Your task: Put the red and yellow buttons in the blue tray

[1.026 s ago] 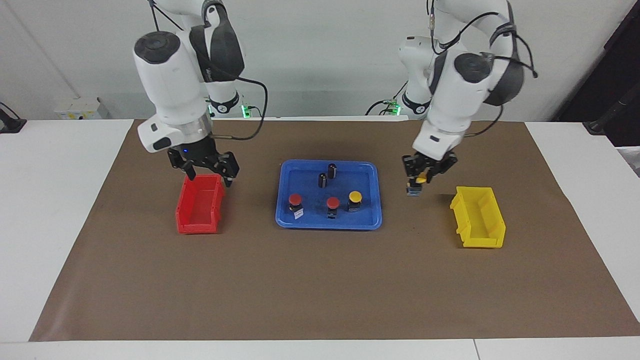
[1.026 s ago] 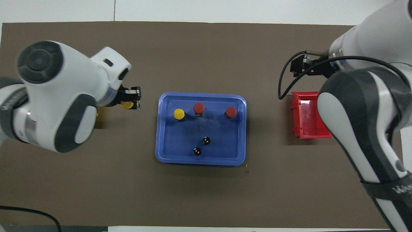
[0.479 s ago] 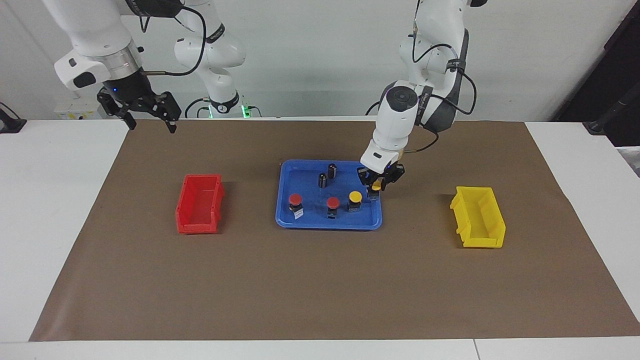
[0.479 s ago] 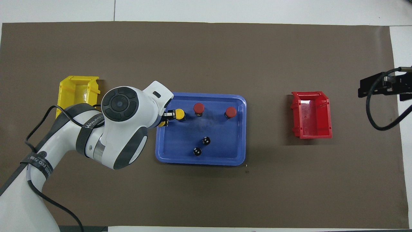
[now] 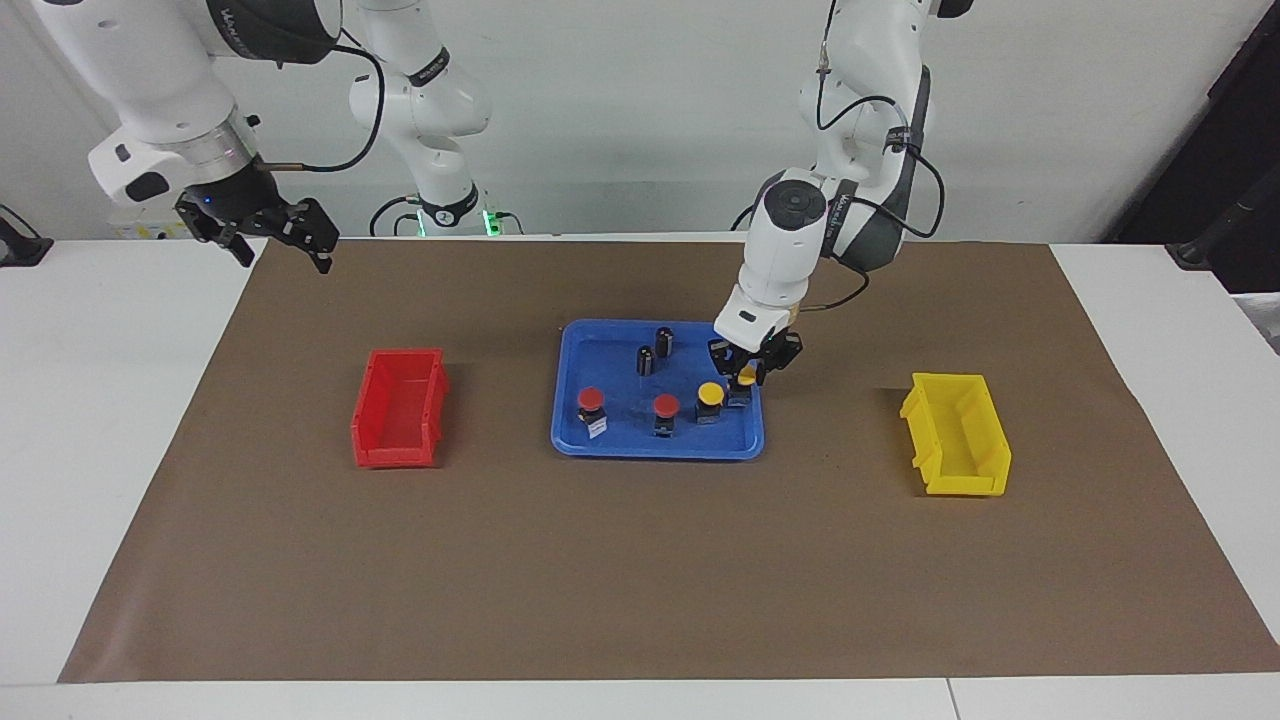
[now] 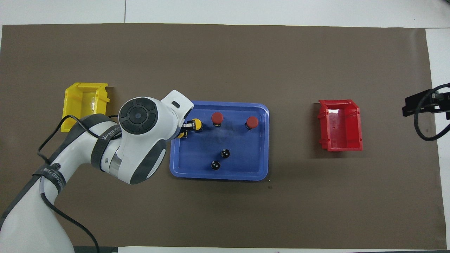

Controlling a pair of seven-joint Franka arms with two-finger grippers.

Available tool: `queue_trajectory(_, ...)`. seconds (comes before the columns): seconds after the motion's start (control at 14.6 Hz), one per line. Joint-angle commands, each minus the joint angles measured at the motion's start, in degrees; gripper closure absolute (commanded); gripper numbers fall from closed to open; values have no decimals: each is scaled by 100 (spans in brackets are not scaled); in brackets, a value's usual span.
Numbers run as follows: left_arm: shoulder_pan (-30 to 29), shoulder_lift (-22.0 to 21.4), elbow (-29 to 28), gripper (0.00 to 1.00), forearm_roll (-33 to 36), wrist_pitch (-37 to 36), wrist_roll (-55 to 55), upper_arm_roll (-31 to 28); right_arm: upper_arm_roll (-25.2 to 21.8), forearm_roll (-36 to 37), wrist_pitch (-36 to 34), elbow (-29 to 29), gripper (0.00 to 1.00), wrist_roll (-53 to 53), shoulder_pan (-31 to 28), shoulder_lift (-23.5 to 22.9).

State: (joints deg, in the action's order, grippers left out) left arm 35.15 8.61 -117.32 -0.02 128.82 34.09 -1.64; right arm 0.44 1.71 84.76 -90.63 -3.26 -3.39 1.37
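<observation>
Gripping a yellow button [image 5: 745, 377] over the blue tray [image 5: 570, 440], left gripper [image 5: 744, 380] crowded by another yellow button [image 5: 710, 394]; right gripper [image 5: 270, 235] open, waiting beside the mat's edge.

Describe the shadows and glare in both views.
Facing view: soft, even light; the red bin and yellow bin cast faint shadows on the brown mat toward the blue tray. Overhead view: a pale glare patch on the red bin's floor, and a dim shadow under the blue tray's edge nearest the robots.
</observation>
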Motion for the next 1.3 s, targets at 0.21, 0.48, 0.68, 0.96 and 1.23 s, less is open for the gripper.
queue_trajectory(0.21, 124, -44, -98, 20, -42, 179, 63, -118, 27, -21, 58, -191, 0, 141, -74, 171)
queue_trajectory(0.48, 80, -52, 34, 4, -42, 39, -16, -118, 27, -21, 58, -183, 0, 141, -74, 171)
queue_trajectory(0.68, -112, -228, 655, 0, 63, -1196, -374, -214, 18, -30, -47, -95, 0, 193, -127, 153)
queue_trajectory(0.96, -1016, -263, 1501, 0, 81, -2238, -1911, -266, 18, -30, -21, -95, 0, 299, -197, 153)
queue_trajectory(1.23, -2088, -403, 1739, 0, 81, -2500, -3305, -293, 27, -30, 84, -165, 0, 291, -136, 153)
